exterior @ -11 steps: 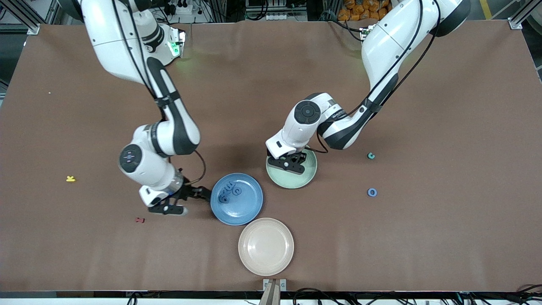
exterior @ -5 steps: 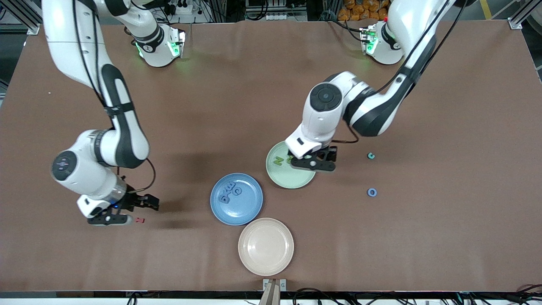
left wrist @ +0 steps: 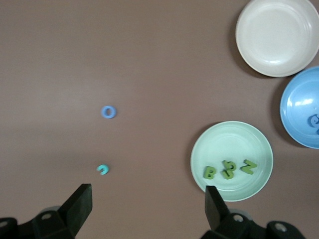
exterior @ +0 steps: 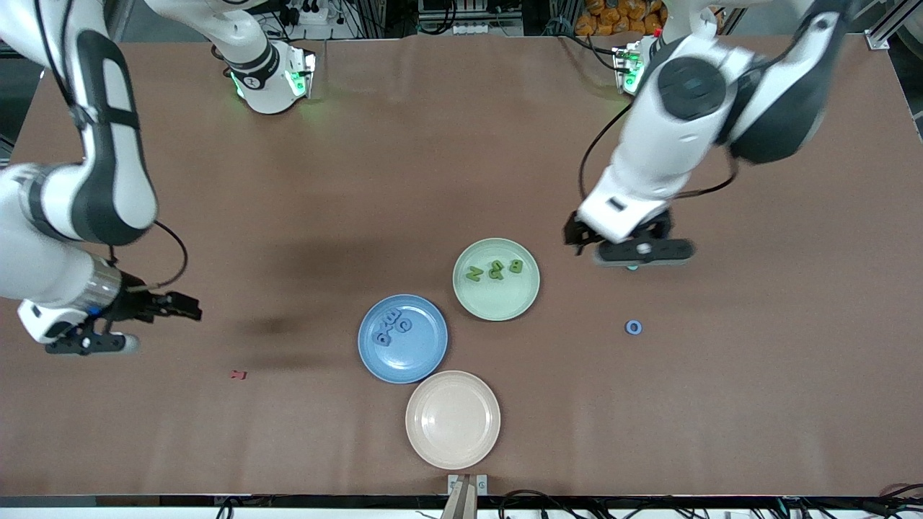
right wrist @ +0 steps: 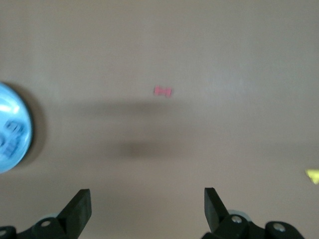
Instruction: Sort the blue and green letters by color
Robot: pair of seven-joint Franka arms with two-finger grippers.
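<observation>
Brown cloth (exterior: 433, 158) covers the whole table.

Nearest the front camera: empty cream plate (exterior: 453, 419). Just above it and touching its rim, blue plate (exterior: 402, 338) holding a clump of blue letters (exterior: 390, 329). Red letter (exterior: 238, 374) lies loose toward the right arm's end, not part of the job.

Next row out: loose blue ring (exterior: 633, 327) on the cloth toward the left arm's end, well apart from the plates. Green plate (exterior: 496, 279) holds four green letters (exterior: 494, 270), the middle two bunched together.

Right gripper (exterior: 85, 344) hangs over bare cloth at the right arm's end, fingers spread wide, empty. Yellow letter (right wrist: 312, 174) shows in its wrist view.

Left gripper (exterior: 638, 251) hovers over a small teal letter (left wrist: 102, 169), which the front view mostly hides; fingers wide apart, nothing held.

Handling judgement: the letters look like thin foam, so very light, soft, not fragile, likely to squash or flip if pinched hard. Best hold is across the outer edges, fingertips down at the cloth, closing gently. For the ring, span the outer rim. The teal piece's colour is ambiguous between blue and green.
</observation>
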